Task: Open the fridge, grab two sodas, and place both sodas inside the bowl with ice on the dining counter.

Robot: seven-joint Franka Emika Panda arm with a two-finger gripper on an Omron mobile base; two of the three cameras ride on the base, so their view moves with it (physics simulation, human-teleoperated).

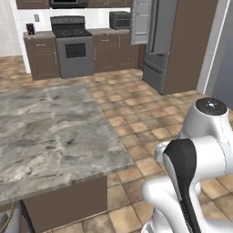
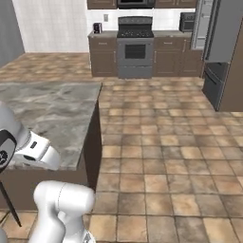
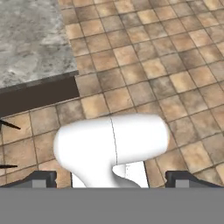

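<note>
White arm (image 1: 191, 173) folded low beside dining counter (image 1: 50, 132) | jaws wide apart, empty | aimed at floor (image 3: 144, 57)

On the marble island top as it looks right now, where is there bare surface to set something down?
The dining counter shows bare veined marble across its visible top, from the corner near the robot's arm back toward the edge facing the stove. The tiled floor between island and fridge is open too. Clutter sits only on the far back counter, with a toaster oven beside the stove.

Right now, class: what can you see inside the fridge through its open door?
The fridge has its upper left door swung open, showing pale door shelves. The interior behind the door is hidden, so any sodas there cannot be seen.
</note>
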